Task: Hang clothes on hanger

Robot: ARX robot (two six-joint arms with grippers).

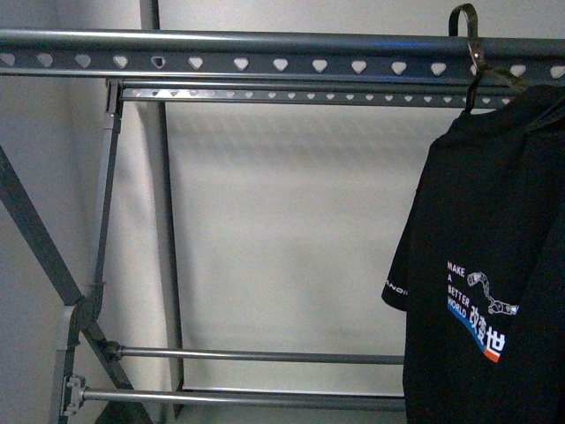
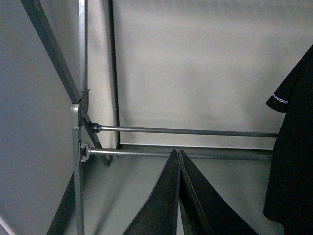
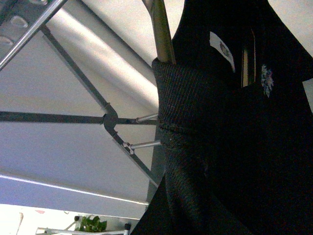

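A: Pale wall behind; the black T-shirt [image 1: 494, 265] is held up with its hanger hook raised above the rack's top rail [image 1: 265, 51], far right.

B: Left gripper [image 2: 179, 161] is pressed closed, empty (right one's unreadable). Back away slowly, don't snag fabric.

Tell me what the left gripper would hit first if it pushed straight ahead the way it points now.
Probably the lower rod of the drying rack: the shut left gripper points at it, though depth is unclear.

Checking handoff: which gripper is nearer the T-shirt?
Right. Its wrist view is filled by the T-shirt collar, right up against it. The left gripper is shut, off to the shirt's side, apart from it.
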